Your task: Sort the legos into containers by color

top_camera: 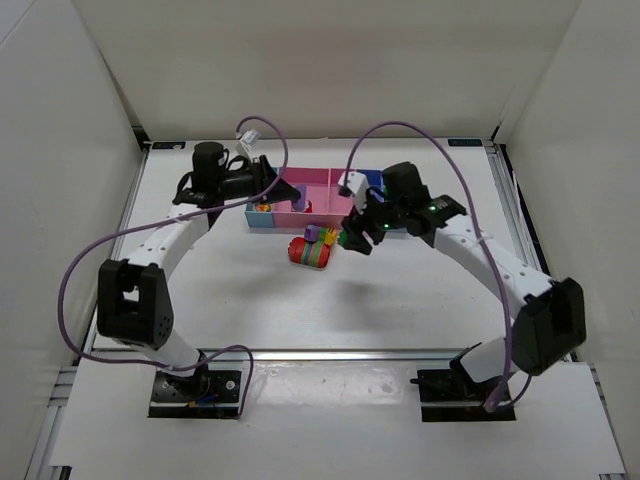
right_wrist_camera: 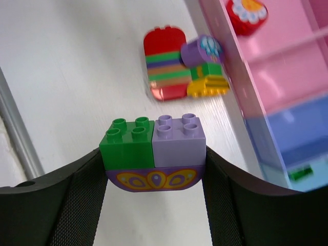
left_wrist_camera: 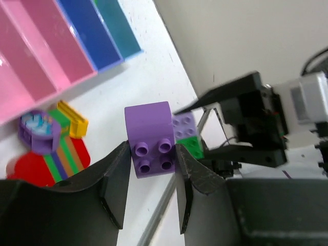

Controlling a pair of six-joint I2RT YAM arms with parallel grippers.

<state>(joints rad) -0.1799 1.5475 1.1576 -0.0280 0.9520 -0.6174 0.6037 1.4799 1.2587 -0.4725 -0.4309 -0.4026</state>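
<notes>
The left gripper [left_wrist_camera: 152,155] pinched a purple brick [left_wrist_camera: 150,125] between its fingers near the left end of the containers [top_camera: 285,222], a red striped chunk [top_camera: 309,252] lay on the table [top_camera: 250,295] just before the row, and the right gripper [right_wrist_camera: 154,171] clamped a green-and-lilac chunk [right_wrist_camera: 154,141].

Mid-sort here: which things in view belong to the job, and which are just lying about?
Job: purple brick in left fingers; green-lilac chunk in right fingers; striped chunk on table; bin row.
Lying about: purple cables; aluminium rail.
</notes>
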